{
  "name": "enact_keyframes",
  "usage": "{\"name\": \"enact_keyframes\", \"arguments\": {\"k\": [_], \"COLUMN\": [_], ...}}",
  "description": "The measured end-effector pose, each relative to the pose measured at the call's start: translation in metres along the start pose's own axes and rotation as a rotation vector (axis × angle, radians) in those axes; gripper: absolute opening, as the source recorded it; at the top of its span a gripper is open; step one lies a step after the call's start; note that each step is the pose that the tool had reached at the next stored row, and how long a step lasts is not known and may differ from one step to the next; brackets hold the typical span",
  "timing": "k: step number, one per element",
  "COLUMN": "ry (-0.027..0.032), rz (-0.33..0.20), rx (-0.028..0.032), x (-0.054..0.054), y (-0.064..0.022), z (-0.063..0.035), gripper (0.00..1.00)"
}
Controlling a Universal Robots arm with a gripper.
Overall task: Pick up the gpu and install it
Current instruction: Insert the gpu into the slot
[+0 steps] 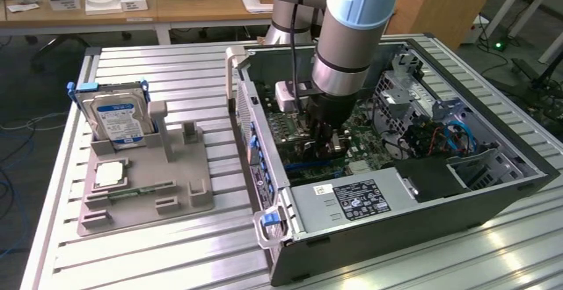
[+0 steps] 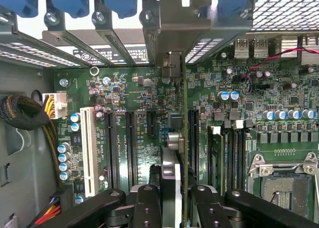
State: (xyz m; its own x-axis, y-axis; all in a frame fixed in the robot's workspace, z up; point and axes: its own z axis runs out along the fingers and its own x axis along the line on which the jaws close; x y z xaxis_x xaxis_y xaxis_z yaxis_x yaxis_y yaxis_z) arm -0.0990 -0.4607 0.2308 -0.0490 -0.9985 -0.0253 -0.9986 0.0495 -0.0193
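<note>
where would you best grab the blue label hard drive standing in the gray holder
Grip the hard drive by its upper half, coming straight down from above and closing across its thin faces. It stands upright on edge in the gray holder, whose slot hides its lower part, so the top edge is the free part.

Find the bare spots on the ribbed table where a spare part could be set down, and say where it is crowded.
Free: the table strip in front of the grey tray, and the strip behind the hard drive, toward the desks. Crowded: inside the PC case, where the gripper holds the gpu over the motherboard slots.
</note>
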Motion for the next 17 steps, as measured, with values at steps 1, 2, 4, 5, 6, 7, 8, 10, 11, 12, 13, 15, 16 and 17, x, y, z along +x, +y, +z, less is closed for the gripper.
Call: {"name": "enact_keyframes", "arguments": {"k": [1,2,4,5,6,7,8,10,11,12,13,15,16,17], "ry": [0.0001,0.0001,0.0001,0.0001,0.0001,0.0001,0.0,0.0,0.0,-0.0001,-0.0001,-0.0021,-0.0018,-0.0015], "rz": [0.0,0.0,0.0,0.0,0.0,0.0,0.0,0.0,0.0,0.0,0.0,0.0,0.0,0.0], "rx": [0.0,-0.0001,-0.0001,0.0,-0.0001,-0.0001,0.0,0.0,0.0,0.0001,0.0,0.0014,0.0018,0.0019], "x": [0.0,0.0,0.0,0.0,0.0,0.0,0.0,0.0,0.0,0.0,0.0,-0.0002,-0.0001,-0.0001], "y": [0.0,0.0,0.0,0.0,0.0,0.0,0.0,0.0,0.0,0.0,0.0,0.0,0.0001,0.0001], "z": [0.0,0.0001,0.0004,0.0005,0.0006,0.0007,0.0007,0.0007,0.0007,0.0008,0.0007,0.0003,-0.0006,-0.0012], "gripper": [0.28,0.28,0.28,0.28,0.28,0.28,0.28,0.28,0.28,0.28,0.28,0.28,0.28,0.28]}}
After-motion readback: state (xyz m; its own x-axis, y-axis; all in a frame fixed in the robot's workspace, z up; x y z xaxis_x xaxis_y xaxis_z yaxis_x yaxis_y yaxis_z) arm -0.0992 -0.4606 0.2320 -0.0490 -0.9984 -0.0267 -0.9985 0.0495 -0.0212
